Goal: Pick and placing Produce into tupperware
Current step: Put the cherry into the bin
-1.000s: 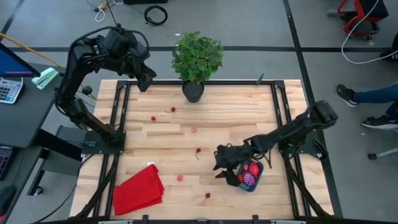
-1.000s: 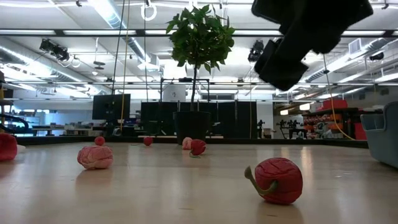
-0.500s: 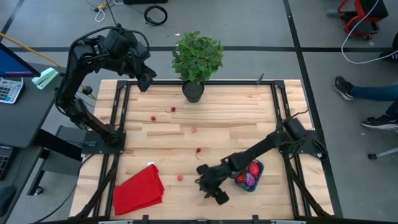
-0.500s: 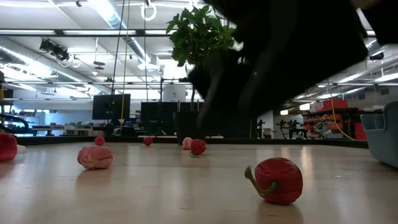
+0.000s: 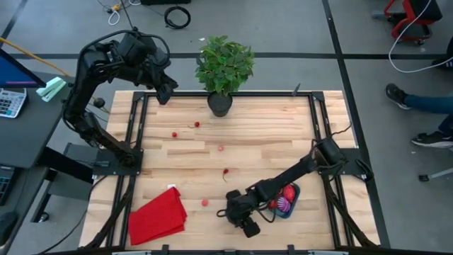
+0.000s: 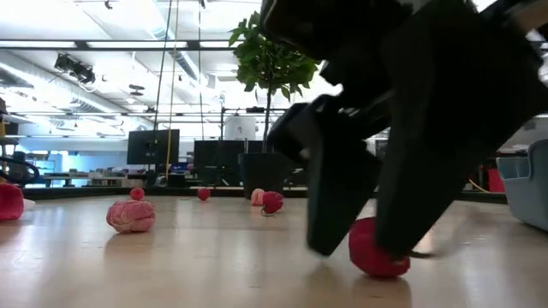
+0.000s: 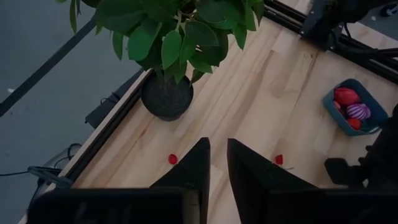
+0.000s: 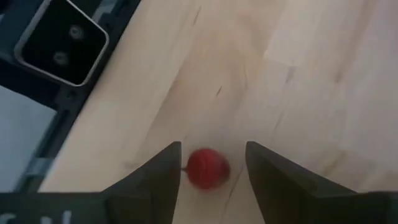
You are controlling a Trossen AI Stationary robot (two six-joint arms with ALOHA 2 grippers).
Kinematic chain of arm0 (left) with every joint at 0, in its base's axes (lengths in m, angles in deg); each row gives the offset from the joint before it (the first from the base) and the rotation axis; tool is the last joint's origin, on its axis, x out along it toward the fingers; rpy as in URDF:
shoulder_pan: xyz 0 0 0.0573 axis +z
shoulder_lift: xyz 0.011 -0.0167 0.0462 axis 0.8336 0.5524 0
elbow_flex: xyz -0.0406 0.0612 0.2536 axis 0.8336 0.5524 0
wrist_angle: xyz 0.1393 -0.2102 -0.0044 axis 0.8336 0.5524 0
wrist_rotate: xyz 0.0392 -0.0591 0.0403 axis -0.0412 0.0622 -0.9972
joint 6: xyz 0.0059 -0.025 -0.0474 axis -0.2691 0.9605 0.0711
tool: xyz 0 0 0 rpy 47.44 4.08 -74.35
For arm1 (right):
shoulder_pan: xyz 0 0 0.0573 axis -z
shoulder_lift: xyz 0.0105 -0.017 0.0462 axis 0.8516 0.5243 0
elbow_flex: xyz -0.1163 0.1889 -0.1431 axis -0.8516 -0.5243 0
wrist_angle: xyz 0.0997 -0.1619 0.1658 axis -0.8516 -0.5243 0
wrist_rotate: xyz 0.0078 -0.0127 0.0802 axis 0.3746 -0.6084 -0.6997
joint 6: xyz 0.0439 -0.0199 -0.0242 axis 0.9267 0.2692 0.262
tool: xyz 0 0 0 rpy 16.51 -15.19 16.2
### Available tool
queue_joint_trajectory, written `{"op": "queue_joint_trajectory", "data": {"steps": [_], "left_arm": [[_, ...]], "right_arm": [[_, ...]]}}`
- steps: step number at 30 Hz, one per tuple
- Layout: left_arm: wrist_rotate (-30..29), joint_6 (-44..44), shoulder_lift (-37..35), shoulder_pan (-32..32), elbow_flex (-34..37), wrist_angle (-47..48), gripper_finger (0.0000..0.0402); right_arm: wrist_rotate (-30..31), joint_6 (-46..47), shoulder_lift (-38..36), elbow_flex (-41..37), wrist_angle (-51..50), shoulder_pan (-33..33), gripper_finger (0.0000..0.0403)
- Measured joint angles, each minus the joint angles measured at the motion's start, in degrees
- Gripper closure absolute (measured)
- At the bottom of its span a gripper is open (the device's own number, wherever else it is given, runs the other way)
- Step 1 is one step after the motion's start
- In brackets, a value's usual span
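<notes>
The right tool (image 5: 238, 219) is down at the near edge of the table (image 5: 262, 134), a little right of centre, with its fingers (image 8: 155, 177) spread and a red fruit (image 8: 207, 168) between them. In the right wrist view the fruit sits in the gap, close to one finger, with clear wood on the other side, so the tool is released and not yet clenched on it. The low view shows the same fruit (image 6: 377, 248) resting on the table with the dark fingers standing around it.

The tub (image 5: 291, 206) lies just right of that tool, near the table's right side. It already holds red pieces (image 5: 286, 192) and the purple striped piece (image 7: 357, 111), which shows beside them in the left wrist view.

Other fruit lies loose on the wood: two small red pieces (image 5: 174, 134) (image 5: 197, 125) on the far left, a pale one (image 5: 220, 149) near the middle, a red one (image 5: 225, 171) nearer, and a pink one (image 5: 204, 202) left of the right tool.

The left tool (image 5: 166, 88) waits raised over the far left corner, its fingers (image 7: 189, 171) slightly apart and holding nothing. A potted plant (image 5: 223, 67) stands at the far edge, and a red cloth (image 5: 157, 216) lies at the near left corner.
</notes>
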Motion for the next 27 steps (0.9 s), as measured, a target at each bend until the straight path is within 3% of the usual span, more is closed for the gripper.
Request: {"op": "queue_joint_trajectory", "data": {"steps": [13, 27], "left_arm": [[0.0, -0.98, 0.0, 0.0, 0.0, 0.03, 0.0349], [0.01, -1.02, 0.0, 0.0, 0.0, 0.04, 0.0351]], "right_arm": [[0.48, 1.1, -1.89, -0.1, -3.75, -1.43, 0.0215], [4.74, 1.97, -1.8, -3.85, -0.44, -1.69, 0.0215]]}}
